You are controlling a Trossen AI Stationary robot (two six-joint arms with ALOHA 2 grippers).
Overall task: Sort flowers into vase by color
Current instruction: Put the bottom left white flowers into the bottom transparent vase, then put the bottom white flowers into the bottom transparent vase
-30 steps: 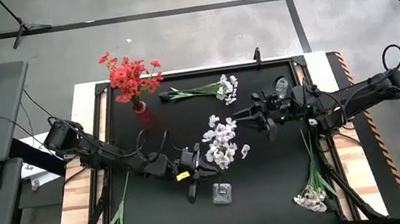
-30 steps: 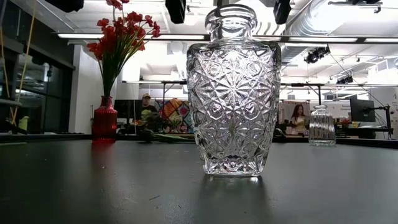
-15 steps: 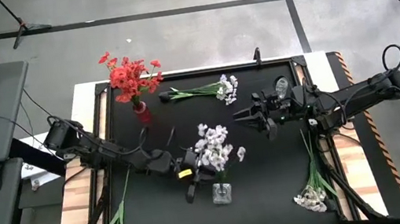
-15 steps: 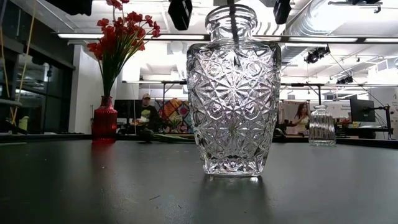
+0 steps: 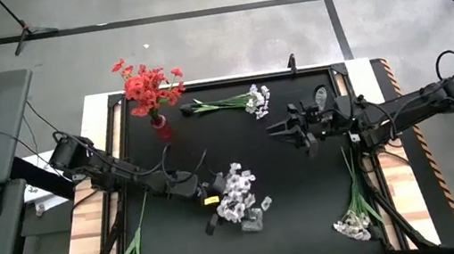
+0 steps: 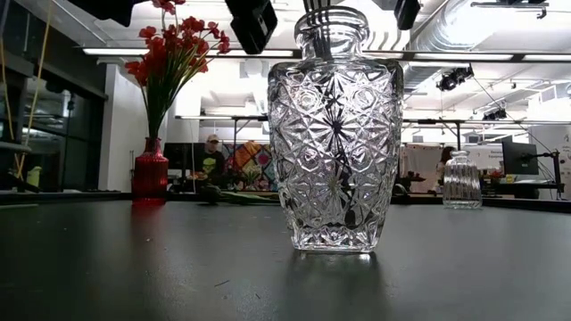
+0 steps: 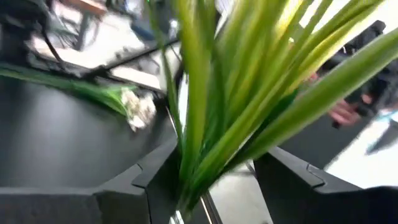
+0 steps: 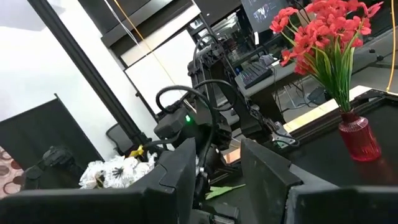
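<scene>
A bunch of white flowers (image 5: 237,193) stands in the clear cut-glass vase (image 6: 335,134). Its green stems (image 6: 339,169) reach down to the vase's bottom. My left gripper (image 5: 212,203) is level beside the vase's neck, open, with the stems (image 7: 205,118) between its fingers. My right gripper (image 5: 300,130) hovers open and holds nothing, right of the table's middle. Red flowers (image 5: 147,85) stand in a red vase (image 6: 150,169) at the far left. One white spray (image 5: 237,101) lies at the far edge. Another (image 5: 354,207) lies at the near right. My left gripper has its fingers open on either side of the white bunch's stems, above the vase's mouth. The stems (image 7: 189,177) run close along one finger (image 7: 158,186). I cannot tell whether they touch it. The bunch stands upright in the vase.
A small clear vase (image 5: 320,97) stands at the far right beside my right arm. A green stem (image 5: 138,237) lies over the table's left edge. Bare black table lies between the two arms and in front of the large vase.
The white bunch has swung from pointing toward the far edge to standing over the clear vase. Its stems have slid down through the neck to the bottom. My left gripper has tipped and sunk slightly beside the neck.
</scene>
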